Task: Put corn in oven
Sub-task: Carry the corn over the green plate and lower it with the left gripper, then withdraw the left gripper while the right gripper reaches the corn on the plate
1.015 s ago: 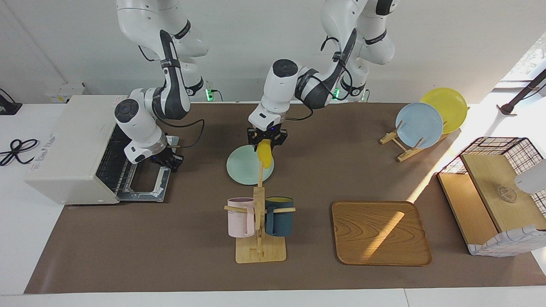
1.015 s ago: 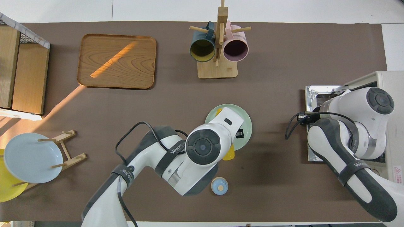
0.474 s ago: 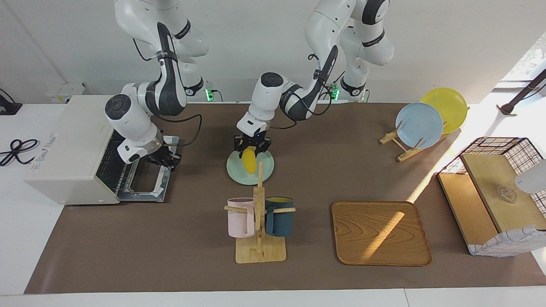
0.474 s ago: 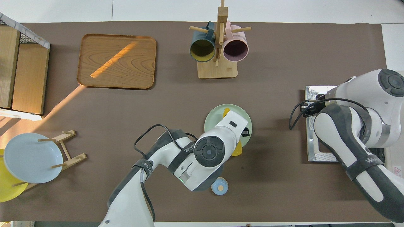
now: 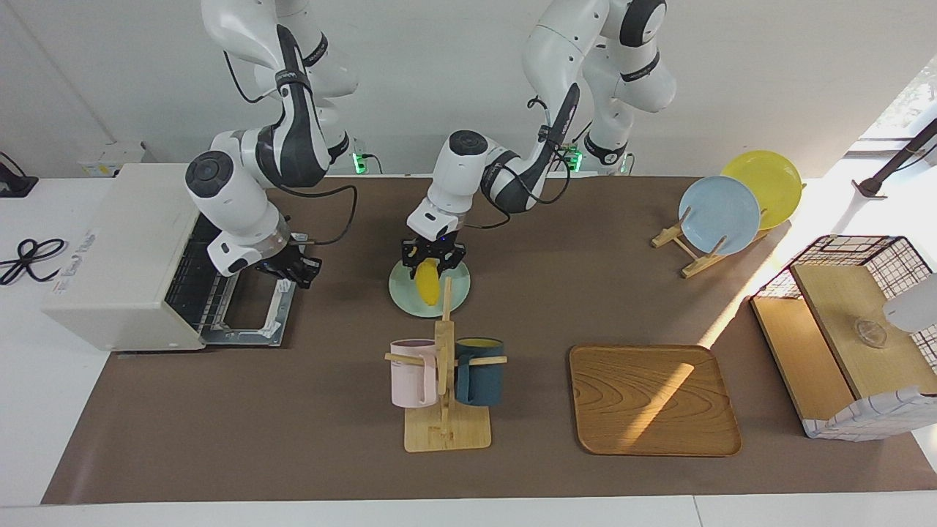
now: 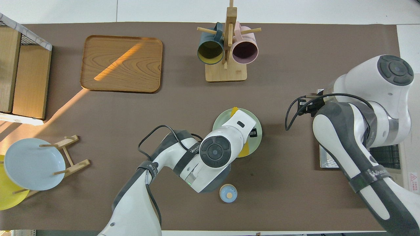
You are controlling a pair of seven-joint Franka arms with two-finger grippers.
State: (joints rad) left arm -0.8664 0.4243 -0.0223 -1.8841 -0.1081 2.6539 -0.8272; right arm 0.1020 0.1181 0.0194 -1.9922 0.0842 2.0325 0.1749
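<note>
Two views split the facts. Only the facing view shows the left gripper [image 5: 432,256] pinching the corn [image 5: 427,282] around its middle, low over the green plate [image 5: 456,287] at frame centre; whether the cob touches the plate cannot be told. From overhead the arm hides all but the cob's ends [image 6: 244,151]. The oven [image 5: 121,256], door dropped open, fills the left of the facing view; overhead it is mostly covered at right.

Since a second ago the corn has moved from hanging past the plate's edge to over its middle. The right gripper [image 5: 291,269] has lifted off the door; its fingers cannot be told.

The cob's long axis runs about level, one end away from the robots.
</note>
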